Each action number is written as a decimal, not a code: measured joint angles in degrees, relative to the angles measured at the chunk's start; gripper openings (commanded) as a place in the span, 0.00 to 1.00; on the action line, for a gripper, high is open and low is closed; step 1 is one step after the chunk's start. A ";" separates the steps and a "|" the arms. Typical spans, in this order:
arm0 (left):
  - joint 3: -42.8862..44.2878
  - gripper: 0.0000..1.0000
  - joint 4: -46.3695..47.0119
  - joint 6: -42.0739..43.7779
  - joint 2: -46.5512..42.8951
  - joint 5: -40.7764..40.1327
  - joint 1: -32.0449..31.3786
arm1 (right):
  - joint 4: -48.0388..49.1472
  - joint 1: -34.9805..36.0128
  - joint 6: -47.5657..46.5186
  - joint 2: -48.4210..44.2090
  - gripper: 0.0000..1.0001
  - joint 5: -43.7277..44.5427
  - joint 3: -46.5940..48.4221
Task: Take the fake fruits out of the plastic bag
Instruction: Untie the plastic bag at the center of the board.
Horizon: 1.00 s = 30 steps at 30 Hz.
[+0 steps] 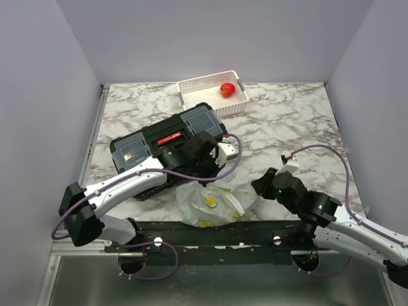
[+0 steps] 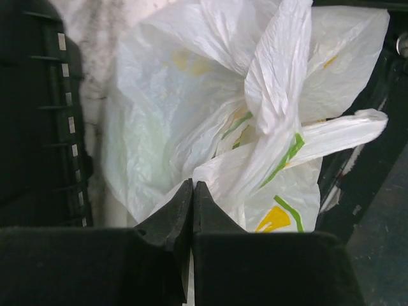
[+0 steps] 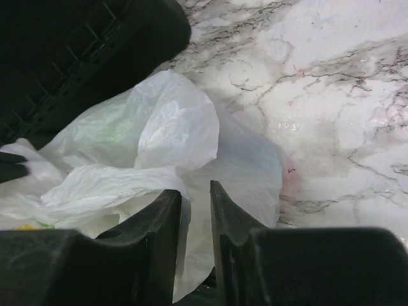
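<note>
Status: we are seeing left end effector (image 2: 192, 189) pinching the plastic bag (image 2: 172, 108), jaws shut | right end effector (image 3: 194, 191) hovering narrowly parted against the bag.

This looks like a robot test lab, not a home. Plain pale walls (image 1: 210, 38) box in a marble-look table (image 1: 299, 121) on three sides. At 6 o'clock, the left arm (image 1: 127, 182) and right arm (image 1: 357, 223), trailing purple cables (image 1: 331, 153), sit on a black rail (image 1: 223, 231).
</note>
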 measured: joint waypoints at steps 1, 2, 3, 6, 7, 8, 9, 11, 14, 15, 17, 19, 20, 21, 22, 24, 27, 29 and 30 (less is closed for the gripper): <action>-0.70 0.00 0.83 -0.02 -1.77 -1.62 0.00 | -0.28 0.00 -0.39 1.09 0.30 0.07 0.46; -1.11 0.00 1.25 -0.02 -2.99 -2.34 0.00 | -0.57 0.00 -1.03 2.34 0.38 0.15 1.18; -2.21 0.00 2.62 -0.35 -5.42 -4.33 0.00 | -0.81 0.00 -1.49 3.78 0.39 0.20 2.19; -4.98 0.00 5.79 -1.25 -10.78 -7.65 0.00 | -0.90 0.00 -4.13 8.57 0.42 0.31 5.97; -5.62 0.00 6.67 -1.53 -11.72 -8.35 0.00 | -0.85 0.00 -5.33 10.27 0.45 0.37 7.30; -6.80 0.00 8.46 -1.97 -13.44 -9.05 0.00 | -0.79 0.00 -6.62 11.89 0.46 0.42 8.61; -7.98 0.00 10.03 -2.54 -14.71 -9.38 0.00 | -0.74 0.00 -7.96 13.27 0.52 0.44 9.86; -9.09 0.00 11.58 -3.15 -15.78 -9.42 0.00 | -0.46 0.00 -11.21 15.78 0.59 0.46 12.22; -10.84 0.00 14.45 -4.22 -16.87 -9.31 0.00 | 0.90 0.00 -16.98 18.80 0.66 0.20 15.65; -11.26 0.00 15.02 -4.42 -17.20 -9.29 0.00 | 1.68 0.00 -19.08 19.50 0.67 -0.02 16.50; -11.96 0.00 16.11 -4.61 -18.12 -9.33 0.00 | 3.52 0.00 -23.19 20.44 0.67 -1.09 17.59; -12.72 0.00 17.20 -4.63 -19.45 -9.38 0.00 | 5.03 0.00 -26.93 20.98 0.70 -2.71 18.18; -13.22 0.00 17.79 -4.63 -20.33 -9.42 0.00 | 5.60 0.00 -28.59 21.09 0.72 -3.43 18.32; -13.68 0.00 18.40 -4.63 -21.20 -9.51 0.00 | 6.16 0.00 -29.90 21.11 0.73 -4.20 18.40; -14.25 0.00 19.23 -4.63 -22.27 -9.62 0.00 | 6.71 0.00 -31.26 21.07 0.74 -4.98 18.40; -15.13 0.00 20.61 -4.61 -23.80 -9.97 0.00 | 7.67 0.00 -33.18 20.83 0.76 -7.06 18.40; -16.20 0.00 22.36 -4.59 -25.29 -10.58 0.00 | 9.79 0.00 -34.71 20.04 0.76 -10.54 18.40; -16.55 0.00 23.17 -4.59 -25.66 -10.80 0.00 | 11.65 0.00 -35.12 19.61 0.76 -12.74 18.40; -16.76 0.00 23.61 -4.59 -25.86 -10.95 0.00 | 12.66 0.00 -35.34 19.54 0.76 -13.79 18.40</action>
